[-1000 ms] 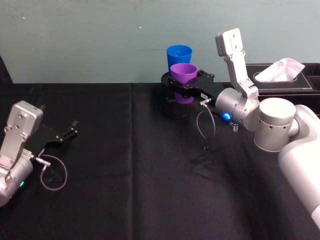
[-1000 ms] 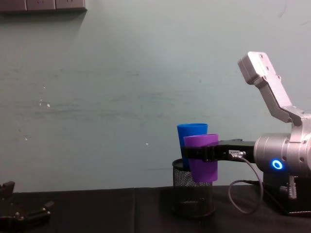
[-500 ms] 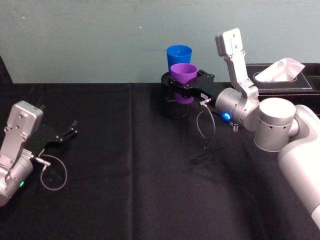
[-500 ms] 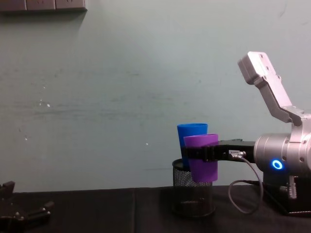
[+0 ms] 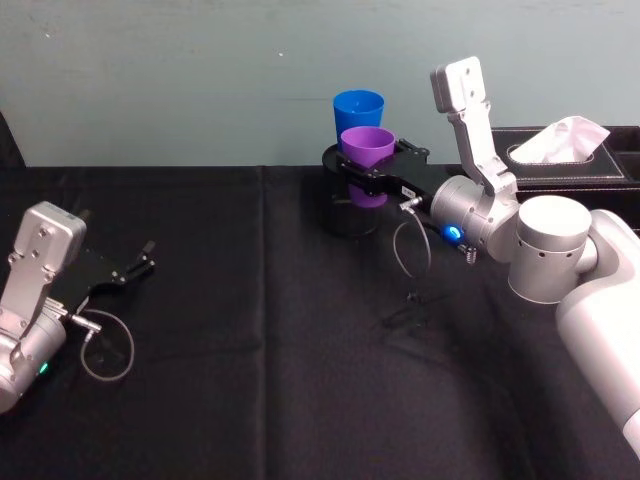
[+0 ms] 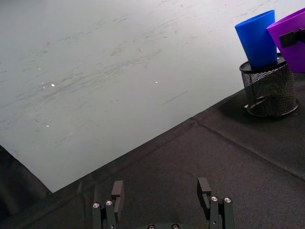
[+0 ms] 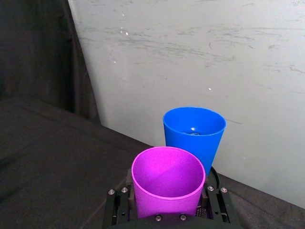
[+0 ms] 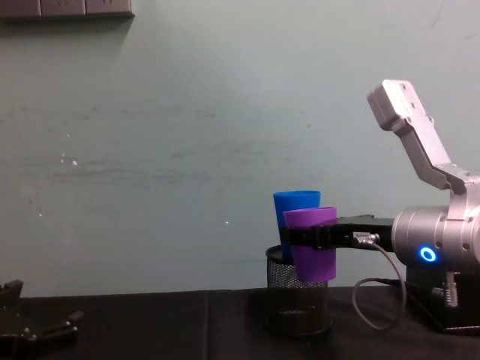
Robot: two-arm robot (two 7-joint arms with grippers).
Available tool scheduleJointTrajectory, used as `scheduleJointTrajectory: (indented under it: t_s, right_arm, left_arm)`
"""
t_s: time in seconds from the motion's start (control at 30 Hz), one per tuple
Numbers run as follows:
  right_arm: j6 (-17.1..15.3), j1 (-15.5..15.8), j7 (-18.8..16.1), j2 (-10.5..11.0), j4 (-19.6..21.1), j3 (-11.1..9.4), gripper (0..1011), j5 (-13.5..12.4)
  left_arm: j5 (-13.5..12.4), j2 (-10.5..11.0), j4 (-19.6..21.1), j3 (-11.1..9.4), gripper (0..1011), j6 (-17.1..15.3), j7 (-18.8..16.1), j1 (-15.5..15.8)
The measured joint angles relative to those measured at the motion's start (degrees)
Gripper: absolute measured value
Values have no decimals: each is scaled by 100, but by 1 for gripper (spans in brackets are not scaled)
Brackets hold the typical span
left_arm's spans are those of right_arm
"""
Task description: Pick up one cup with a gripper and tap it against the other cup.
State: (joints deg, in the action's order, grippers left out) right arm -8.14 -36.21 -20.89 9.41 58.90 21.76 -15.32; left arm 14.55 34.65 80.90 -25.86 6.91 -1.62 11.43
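Head view: right gripper (image 5: 358,172) clamps the purple cup (image 5: 367,148) aloft, just in front of the blue cup (image 5: 358,108); its white label (image 5: 408,192) is unreadable. Chest view: blue cup stands in a mesh pot (image 8: 298,300). Left wrist view: left gripper (image 6: 161,183) gapes empty.

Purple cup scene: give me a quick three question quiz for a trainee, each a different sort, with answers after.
1. True or false: the purple cup lies tipped on its side.
2. The blue cup stands in: A) a black mesh pot; B) a white bowl; C) a drawer.
3. Fill in: the ___ gripper is shut on the purple cup.
Key: 1 false, it is upright; 2 A; 3 right gripper.
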Motion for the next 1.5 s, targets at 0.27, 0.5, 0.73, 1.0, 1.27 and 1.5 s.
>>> scheduleJointTrajectory:
  t_s: [0.27, 0.5, 0.73, 1.0, 1.27, 1.5]
  right_arm:
    - [0, 0, 0, 0, 0, 0, 735, 0]
    - [0, 0, 0, 0, 0, 0, 734, 0]
    - [0, 0, 0, 0, 0, 0, 734, 0]
    - [0, 0, 0, 0, 0, 0, 735, 0]
    - [0, 0, 0, 0, 0, 0, 735, 0]
    - [0, 0, 0, 0, 0, 0, 735, 0]
  left_arm:
    - [0, 0, 0, 0, 1000, 0, 0, 0]
    - [0, 0, 0, 0, 1000, 0, 0, 0]
    - [0, 0, 0, 0, 1000, 0, 0, 0]
    - [0, 0, 0, 0, 1000, 0, 0, 0]
    - [0, 0, 0, 0, 1000, 0, 0, 0]
    - [0, 0, 0, 0, 1000, 0, 0, 0]
